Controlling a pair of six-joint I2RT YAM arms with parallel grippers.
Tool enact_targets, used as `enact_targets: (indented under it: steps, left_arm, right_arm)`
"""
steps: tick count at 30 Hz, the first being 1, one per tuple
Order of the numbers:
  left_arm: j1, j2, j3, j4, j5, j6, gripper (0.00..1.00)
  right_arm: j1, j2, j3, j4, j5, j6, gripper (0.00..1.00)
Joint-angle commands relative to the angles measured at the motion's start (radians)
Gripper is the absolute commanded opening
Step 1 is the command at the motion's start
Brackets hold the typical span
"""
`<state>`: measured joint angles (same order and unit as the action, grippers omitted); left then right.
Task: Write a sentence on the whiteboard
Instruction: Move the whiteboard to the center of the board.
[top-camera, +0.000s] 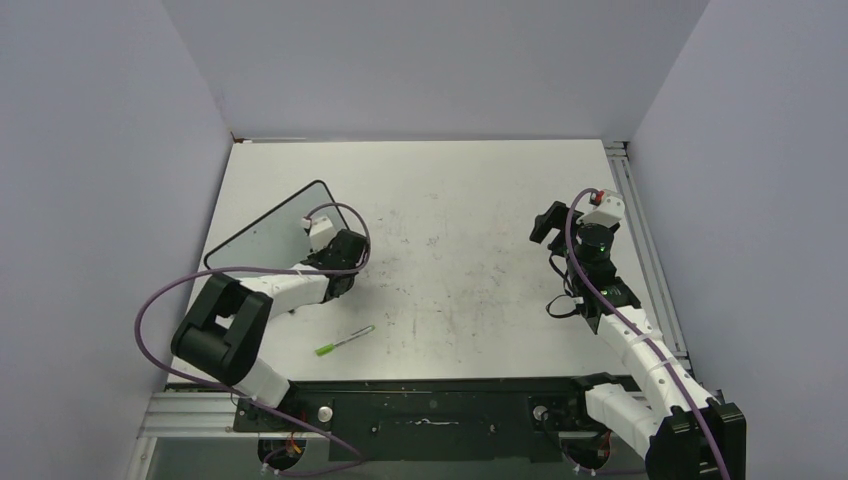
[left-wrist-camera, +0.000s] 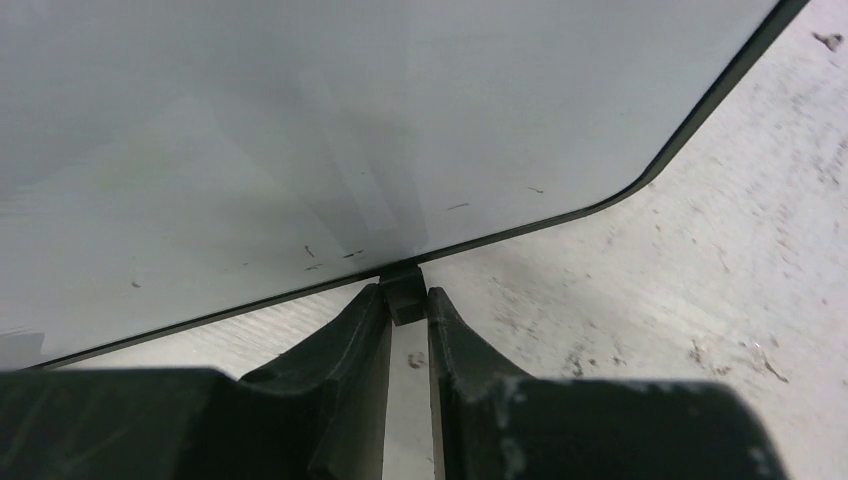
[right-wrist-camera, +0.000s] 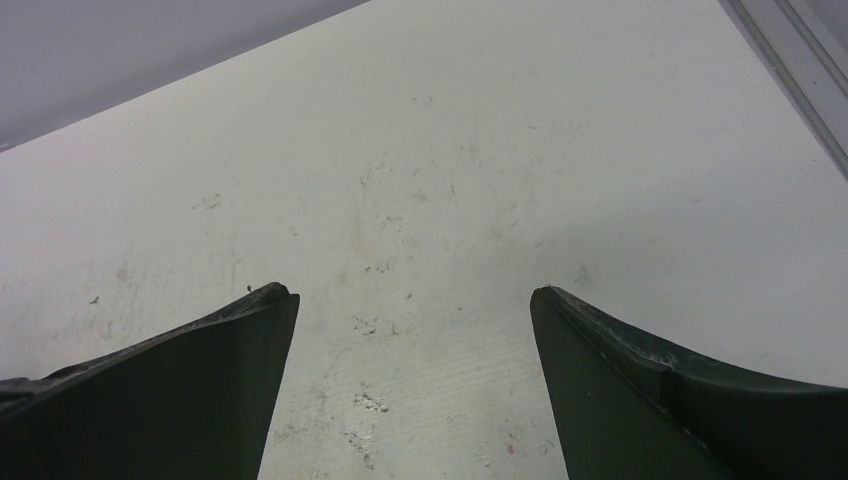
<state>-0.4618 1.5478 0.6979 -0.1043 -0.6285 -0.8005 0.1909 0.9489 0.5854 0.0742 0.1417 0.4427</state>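
the left gripper (left-wrist-camera: 405, 300) has its fingers drawn nearly together, pinched on a little black foot (left-wrist-camera: 403, 292) that juts from the near edge of the whiteboard (left-wrist-camera: 300, 130). the grip is a narrow one on a small tab, right at the fingertips. judged from that, the step in hand is setting the board into a good writing place, and doing it well means moving slowly and in line with the board's edge. a twist could lever the foot out from between the fingers or swing the far corner round. it would be wise to bring the board toward the middle of the table (top-camera: 470, 250), flat and square to the arms, before letting go. from above, the board (top-camera: 268, 235) sits at the far left of the table, turned at an angle, with the left gripper (top-camera: 335, 262) at its right near edge. whether that edge is lifted off the table i cannot tell. the board face looks bare apart from a few tiny dark flecks, and no sentence shows on it, so the writing seems not yet begun. a green marker (top-camera: 345, 340) lies loose on the table nearer the bases, apart from the board. over on the right, the right gripper (right-wrist-camera: 412, 292) hangs above scuffed tabletop with its fingers spread wide and nothing between them.
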Motion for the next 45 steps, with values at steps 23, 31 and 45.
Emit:
enact_targets:
  steps: [23,31,45]
  left_arm:
    - [-0.383,0.212,0.249,0.058,-0.039,-0.040,0.15]
    - [-0.414,0.167,0.260,0.043,-0.048,0.026,0.52]
    - [-0.535,-0.077,0.263,-0.090,-0.021,0.250,0.84]
  right_arm:
    - [0.002,-0.009,0.047,0.034,0.004,0.002,0.90]
    - [0.002,-0.004,0.048,0.035,0.002,0.002,0.90]
    - [0.004,-0.003,0.053,0.024,-0.003,0.006,0.90]
